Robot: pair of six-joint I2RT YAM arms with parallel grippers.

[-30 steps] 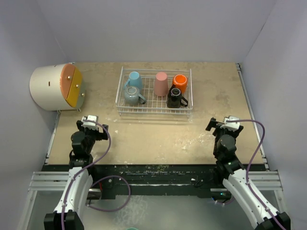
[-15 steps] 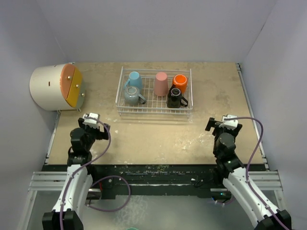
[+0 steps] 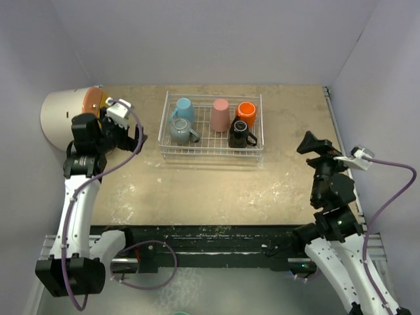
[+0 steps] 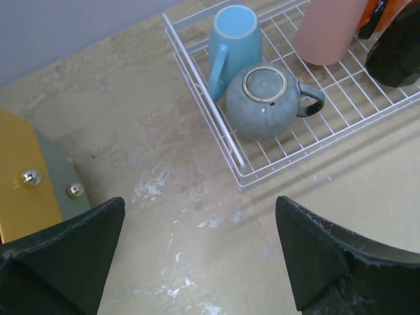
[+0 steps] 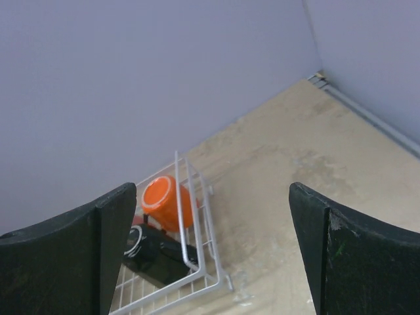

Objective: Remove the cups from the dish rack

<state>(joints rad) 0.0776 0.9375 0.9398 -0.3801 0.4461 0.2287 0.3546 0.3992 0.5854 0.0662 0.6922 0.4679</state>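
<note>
A cream drum with an orange and yellow face lies at the table's far left corner. Just beside it the left hand hangs over the left side of the table, fingers spread wide with nothing between them, pointed toward the rack's left end.

The white wire rack sits near the far edge, about midway across, and all five cups are inside it. At its left end are the light blue mug and, nearer, the grey mug, base up. The pink tumbler stands in the middle. The orange mug and black mug are at the right end.

The right hand is raised near the table's right edge, well apart from the rack, fingers spread and holding nothing.
</note>
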